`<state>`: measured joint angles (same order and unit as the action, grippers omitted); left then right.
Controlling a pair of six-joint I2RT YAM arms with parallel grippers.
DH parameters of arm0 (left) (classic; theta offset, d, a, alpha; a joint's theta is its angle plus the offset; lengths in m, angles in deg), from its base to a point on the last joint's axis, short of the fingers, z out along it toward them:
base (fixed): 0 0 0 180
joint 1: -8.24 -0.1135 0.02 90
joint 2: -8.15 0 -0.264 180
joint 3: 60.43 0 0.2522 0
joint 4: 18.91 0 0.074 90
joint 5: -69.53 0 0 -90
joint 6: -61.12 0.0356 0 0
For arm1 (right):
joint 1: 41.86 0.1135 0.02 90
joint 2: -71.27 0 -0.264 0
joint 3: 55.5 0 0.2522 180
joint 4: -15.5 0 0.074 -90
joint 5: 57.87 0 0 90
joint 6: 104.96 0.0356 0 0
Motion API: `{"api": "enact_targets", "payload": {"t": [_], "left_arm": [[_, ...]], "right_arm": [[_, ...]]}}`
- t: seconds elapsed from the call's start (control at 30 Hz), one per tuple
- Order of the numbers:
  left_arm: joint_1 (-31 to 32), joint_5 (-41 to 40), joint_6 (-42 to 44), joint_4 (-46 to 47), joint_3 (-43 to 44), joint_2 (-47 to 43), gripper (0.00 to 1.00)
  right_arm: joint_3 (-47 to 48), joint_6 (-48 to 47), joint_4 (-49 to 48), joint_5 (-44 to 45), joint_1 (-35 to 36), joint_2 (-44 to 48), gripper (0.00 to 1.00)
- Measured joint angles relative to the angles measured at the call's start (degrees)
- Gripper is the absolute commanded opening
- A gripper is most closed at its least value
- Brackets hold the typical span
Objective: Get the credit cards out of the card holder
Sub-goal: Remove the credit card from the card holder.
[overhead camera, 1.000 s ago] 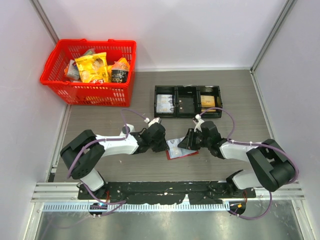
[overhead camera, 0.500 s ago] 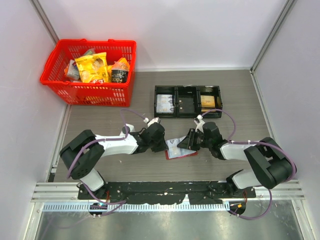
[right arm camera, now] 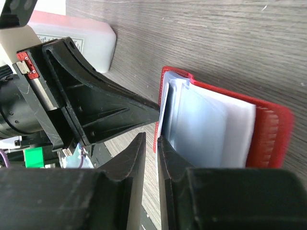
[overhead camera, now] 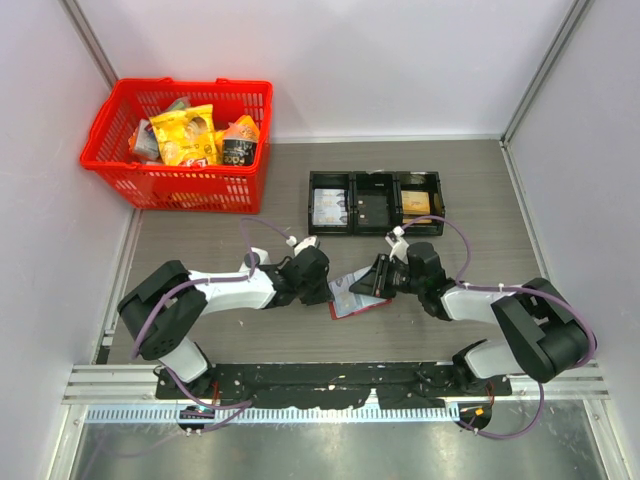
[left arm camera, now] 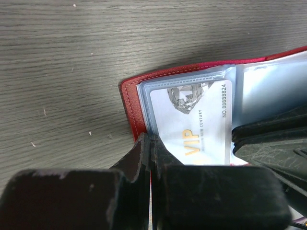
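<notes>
Card holder [overhead camera: 350, 300] lies open mid-counter [overhead camera: 480, 200], between both claws. Left claw [left arm camera: 150, 143] is clamped on its red cover edge and hides the card's [left arm camera: 192, 120] lower end. Right claw [right arm camera: 150, 143] is a slit apart at the sleeve edge; grip unclear. Tray [overhead camera: 376, 175] sits at 12 o'clock, basket [overhead camera: 190, 185] at 10, bare counter at 6.

Robot lab test cell, mock shop setup: plain white panel walls [overhead camera: 400, 60], aluminium posts [overhead camera: 540, 70], wood-grain tabletop [overhead camera: 480, 200], red shopping basket [overhead camera: 190, 185] at 10 o'clock.
</notes>
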<state>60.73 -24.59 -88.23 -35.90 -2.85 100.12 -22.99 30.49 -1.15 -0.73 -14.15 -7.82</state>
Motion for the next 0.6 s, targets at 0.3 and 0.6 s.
{"api": "enact_targets", "payload": {"t": [0.3, 0.6], "left_arm": [[0.46, -0.76, 1.29, -2.14, 0.46, -0.52, 0.0], [0.92, -1.09, 2.6, -4.94, 0.76, -1.49, 0.0]], "right_arm": [[0.0, 0.07, 0.15, -1.46, 0.66, -0.22, 0.14], [0.0, 0.0, -0.63, -2.21, 0.92, -4.31, 0.16]]}}
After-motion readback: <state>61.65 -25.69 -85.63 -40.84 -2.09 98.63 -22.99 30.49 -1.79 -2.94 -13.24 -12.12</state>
